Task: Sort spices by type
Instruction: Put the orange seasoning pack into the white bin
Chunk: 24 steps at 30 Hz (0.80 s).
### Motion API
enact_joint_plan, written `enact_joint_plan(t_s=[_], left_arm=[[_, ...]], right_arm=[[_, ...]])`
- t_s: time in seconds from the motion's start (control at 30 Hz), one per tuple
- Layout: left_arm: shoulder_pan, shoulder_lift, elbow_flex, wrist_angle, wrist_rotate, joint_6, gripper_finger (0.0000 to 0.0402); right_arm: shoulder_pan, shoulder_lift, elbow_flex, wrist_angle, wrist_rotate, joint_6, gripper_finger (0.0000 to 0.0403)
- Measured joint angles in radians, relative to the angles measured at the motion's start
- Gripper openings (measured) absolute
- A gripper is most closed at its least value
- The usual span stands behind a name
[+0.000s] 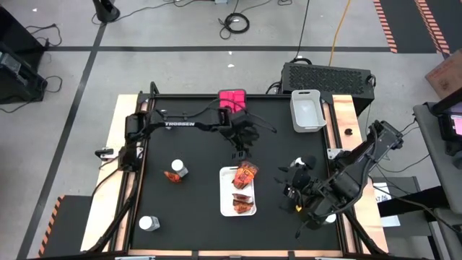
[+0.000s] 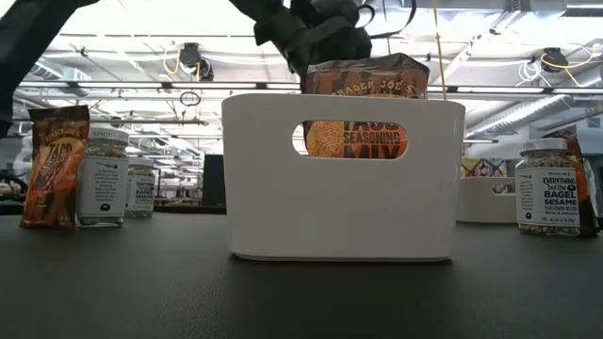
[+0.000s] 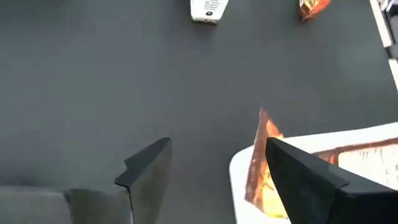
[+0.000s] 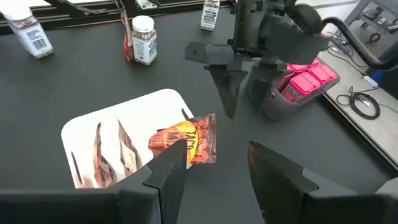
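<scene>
left tool point(image 1: 238, 153) hovering just over the far end of the white tray point(image 1: 225, 206), jaws parted and empty – released above the red-orange packet point(image 1: 246, 173) propped at that end, likely dropped there to join the other packets point(image 1: 242, 201) in the tray. right tool point(image 1: 295, 191) waiting beside the tray, jaws half apart, nothing between them. pink boxes point(image 1: 232, 99) gathered in the far bin; jars point(image 1: 178, 168) loose on the tabletop point(image 1: 195, 144) – one with a stray packet point(image 1: 172, 176) touching it, not yet sorted.

The black table point(image 1: 195, 206) carries jars point(image 1: 179, 167), a packet point(image 1: 172, 176), white tray point(image 1: 225, 209), perhaps two bins point(image 1: 307, 110).
</scene>
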Motion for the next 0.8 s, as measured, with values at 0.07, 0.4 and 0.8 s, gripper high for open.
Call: enact_joint_plan(t_s=[0.07, 0.4, 0.8], left_arm=[[0.006, -0.002, 0.000, -0.005, 0.000, 0.048, 0.0263], [0.012, 0.017, -0.001, -0.052, 0.219, 0.041, 0.0263], [0.008, 0.045, -0.036, -0.056, 0.184, 0.010, 0.0263]], right_arm=[[-0.006, 0.000, 0.000, 0.000, 0.000, 0.000, 0.0164], [0.003, 0.000, 0.000, 0.001, -0.011, 0.017, 0.0164], [0.013, 0.000, 0.000, 0.019, -0.014, 0.050, 0.0164]])
